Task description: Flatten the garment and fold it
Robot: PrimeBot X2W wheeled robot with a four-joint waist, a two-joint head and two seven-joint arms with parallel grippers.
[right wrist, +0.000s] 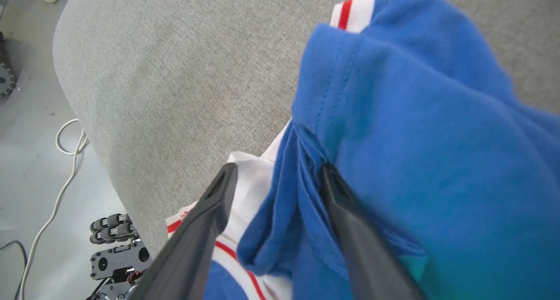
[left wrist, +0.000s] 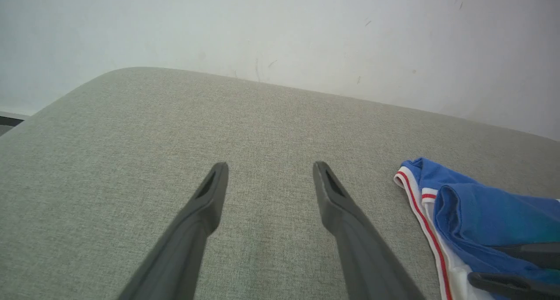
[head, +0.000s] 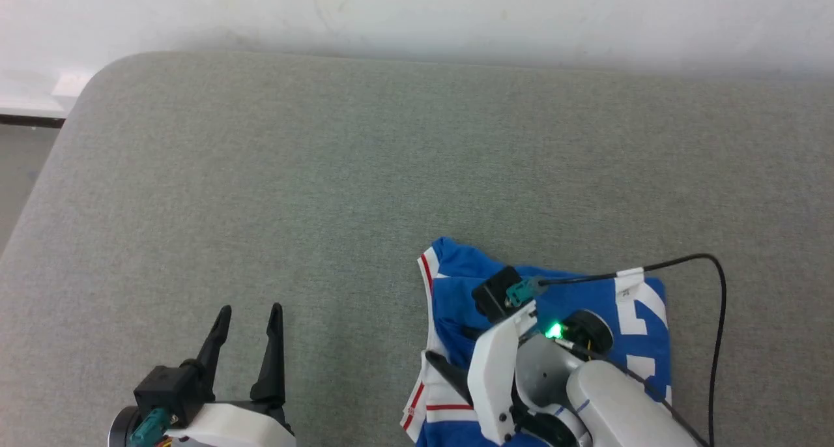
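Note:
The garment (head: 586,297) is a royal-blue jersey with red-and-white trim. It lies roughly folded at the near right of the grey padded surface (head: 326,173). My right gripper (head: 445,343) reaches into the garment's left side from above. In the right wrist view its fingers (right wrist: 205,221) stand apart, so the right gripper (right wrist: 278,171) is open, with a loose blue fold of the garment (right wrist: 415,138) hanging between them. My left gripper (head: 251,310) is open over bare fabric at the near left, clear of the garment (left wrist: 490,212). The left wrist view shows this left gripper (left wrist: 270,169) empty.
A white wall (head: 417,10) runs behind the surface. Its rounded left corner (head: 98,82) drops to the floor. A black cable (head: 717,317) loops from my right wrist over the garment. Beside the surface's edge, the floor holds a white cord (right wrist: 61,169) and a wheeled base (right wrist: 113,252).

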